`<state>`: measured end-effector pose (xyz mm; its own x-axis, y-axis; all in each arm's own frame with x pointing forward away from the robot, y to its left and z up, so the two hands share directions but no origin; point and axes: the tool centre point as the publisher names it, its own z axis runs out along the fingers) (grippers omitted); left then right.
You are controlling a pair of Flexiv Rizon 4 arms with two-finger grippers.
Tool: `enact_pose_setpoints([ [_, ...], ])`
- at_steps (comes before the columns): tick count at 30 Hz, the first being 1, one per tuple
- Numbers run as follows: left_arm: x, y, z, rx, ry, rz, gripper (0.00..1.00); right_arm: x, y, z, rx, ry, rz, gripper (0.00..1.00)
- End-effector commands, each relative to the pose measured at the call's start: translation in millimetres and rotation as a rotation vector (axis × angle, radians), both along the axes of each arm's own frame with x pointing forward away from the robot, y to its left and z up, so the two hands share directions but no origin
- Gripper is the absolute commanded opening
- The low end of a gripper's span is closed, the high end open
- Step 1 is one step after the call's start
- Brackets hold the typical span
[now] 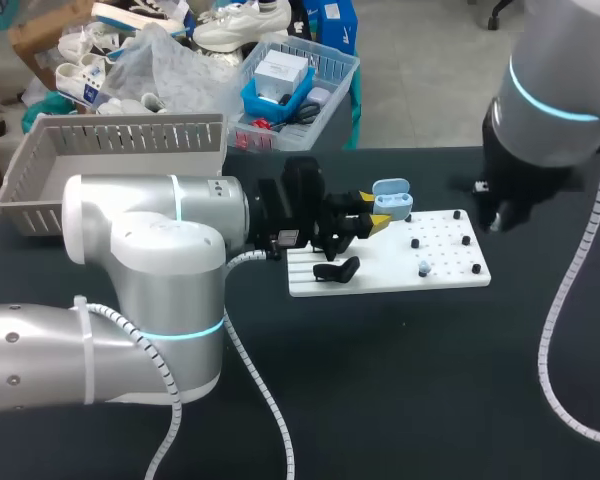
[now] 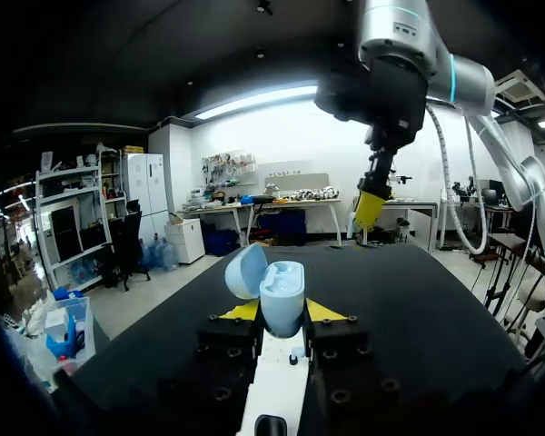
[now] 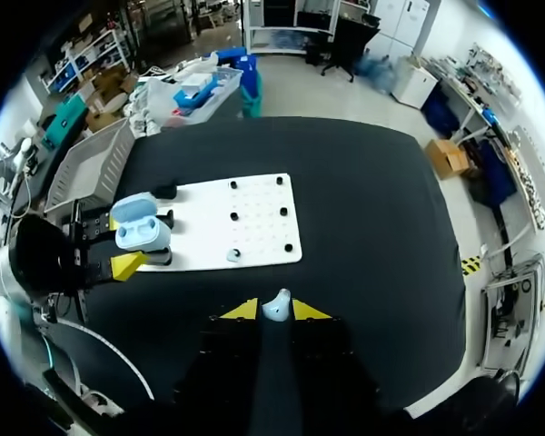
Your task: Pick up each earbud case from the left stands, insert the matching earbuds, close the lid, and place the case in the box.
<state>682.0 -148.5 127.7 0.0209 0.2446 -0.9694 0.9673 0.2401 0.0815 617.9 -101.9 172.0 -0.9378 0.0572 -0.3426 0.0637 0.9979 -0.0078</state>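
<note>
A light blue earbud case (image 1: 392,197) with its lid open is held upright over the middle of the white board (image 1: 450,275). My left gripper (image 1: 380,214) is shut on it, its yellow tips at either side of the case (image 2: 282,298). My right gripper (image 3: 274,311) hangs above the table off the board's near edge and is shut on a small light blue earbud (image 3: 275,304). In the head view my right arm's fingers show below its wrist. Another pale earbud (image 1: 423,268) sits on a peg of the board. From the right wrist, the case (image 3: 142,227) lies ahead to the left.
A grey slatted basket (image 1: 130,122) stands at the table's back left. A black stand piece (image 1: 337,270) lies on the slotted left part of the board. Several black pegs dot the board's right half. My left arm's cable (image 1: 265,400) trails across the dark table.
</note>
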Motion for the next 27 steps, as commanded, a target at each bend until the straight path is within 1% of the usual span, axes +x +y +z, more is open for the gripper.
enact_pose_setpoints([
  [1, -0.8, -1, -0.7, -0.003, -0.003, 0.006, 0.00, -7.7, 8, 15, 0.013, 0.015, -0.036, 0.00],
  [5, -0.8, -1, -0.7, -0.003, -0.003, 0.006, 0.00, -9.3, 20, 22, 0.029, 0.037, -0.087, 0.00],
  [14, -0.8, -1, -0.7, -0.003, -0.003, 0.006, 0.00, -8.0, 52, 34, 0.087, 0.039, -0.152, 0.00],
  [22, -0.8, -1, -0.7, -0.003, -0.003, 0.006, 0.00, -1.8, 76, 43, 0.130, 0.062, -0.291, 0.00],
  [27, -0.8, -1, -0.7, -0.003, -0.003, 0.006, 0.00, 6.5, 85, 46, 0.141, 0.051, -0.315, 0.00],
])
